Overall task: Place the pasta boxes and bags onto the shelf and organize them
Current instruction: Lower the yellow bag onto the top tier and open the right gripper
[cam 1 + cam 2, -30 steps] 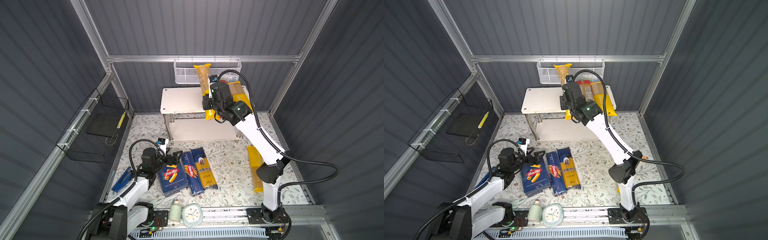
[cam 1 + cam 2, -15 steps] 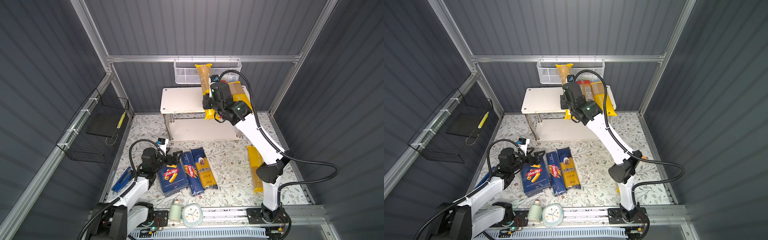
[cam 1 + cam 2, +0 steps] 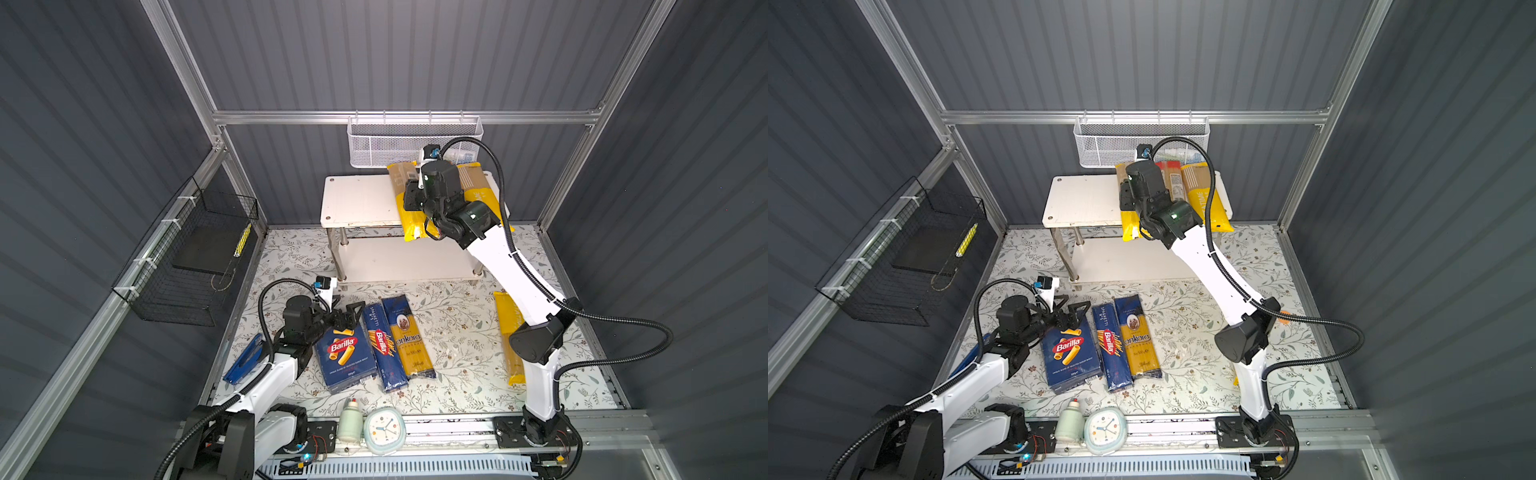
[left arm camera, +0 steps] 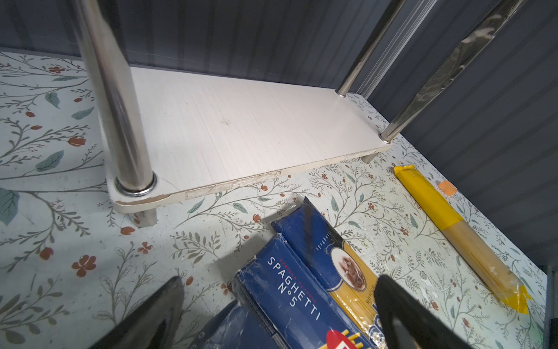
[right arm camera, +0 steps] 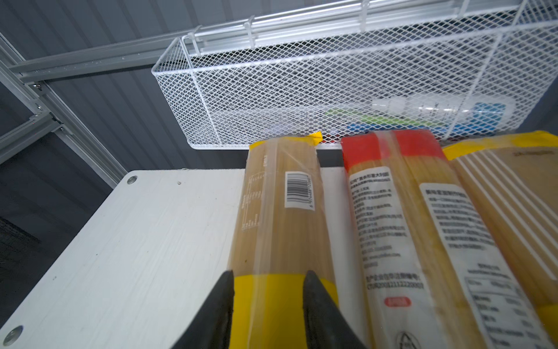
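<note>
Right gripper [image 5: 268, 282] straddles the yellow bag [image 5: 280, 217] lying on the shelf [image 5: 136, 241] top board, beside the red bag [image 5: 392, 211] — clamped or slack cannot be told. Left gripper [image 4: 279, 278] (jaws wide apart) hovers over the spaghetti box [image 4: 290, 305] on the floor [image 4: 60, 241].

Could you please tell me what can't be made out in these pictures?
- Contents of the white mesh wire basket: blurred behind its mesh in the right wrist view.
- Right gripper: jaws flank the yellow-and-clear plastic spaghetti bag on the white shelf; contact is unclear there, and the wrist hides them in both top views.
- Yellow spaghetti bag on the floral mat: partly behind the right arm.
</note>
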{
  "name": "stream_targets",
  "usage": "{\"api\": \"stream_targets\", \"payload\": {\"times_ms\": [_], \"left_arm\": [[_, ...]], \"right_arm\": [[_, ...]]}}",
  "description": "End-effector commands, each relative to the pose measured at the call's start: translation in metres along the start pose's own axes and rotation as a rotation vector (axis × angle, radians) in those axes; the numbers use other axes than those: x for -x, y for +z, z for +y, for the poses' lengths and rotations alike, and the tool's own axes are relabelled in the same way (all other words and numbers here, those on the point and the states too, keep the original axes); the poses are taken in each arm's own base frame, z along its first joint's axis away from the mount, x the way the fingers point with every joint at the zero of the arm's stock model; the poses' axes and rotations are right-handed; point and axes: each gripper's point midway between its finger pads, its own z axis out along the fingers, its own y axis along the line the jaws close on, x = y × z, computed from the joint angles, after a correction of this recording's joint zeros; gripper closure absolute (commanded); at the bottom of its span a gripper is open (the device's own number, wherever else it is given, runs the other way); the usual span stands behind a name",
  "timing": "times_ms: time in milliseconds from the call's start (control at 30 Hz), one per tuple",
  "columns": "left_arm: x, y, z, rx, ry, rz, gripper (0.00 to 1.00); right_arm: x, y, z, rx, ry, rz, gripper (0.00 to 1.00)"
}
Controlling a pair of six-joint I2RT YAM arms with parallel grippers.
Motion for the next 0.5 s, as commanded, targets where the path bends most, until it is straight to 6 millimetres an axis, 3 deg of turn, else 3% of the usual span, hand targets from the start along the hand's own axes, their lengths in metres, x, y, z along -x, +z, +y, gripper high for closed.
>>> {"api": "stream_targets", "payload": {"times_ms": [0,100,267,467], "left_arm": [[-0.001,-0.002,-0.003,-0.006,0.020,-0.001,0.01],[-0.001,-0.002,-0.004,-0.005,0.021,-0.002,0.01],[-0.001,-0.002,-0.003,-0.002,0.021,-0.001,0.01],[-0.003,0.000,-0.003,-0.007,0.017,0.006,0.01]], "right_arm": [[0.023,-0.006,0.002,0.012,0.036,-0.071,0.56],[0.030,-0.017,0.005,0.039,0.025,-0.072,0.55],[0.040,-0.059,0.010,0.084,-0.063,-0.051,0.55],[0.008,-0.110,0.007,0.146,-0.138,0.034,0.57]]}}
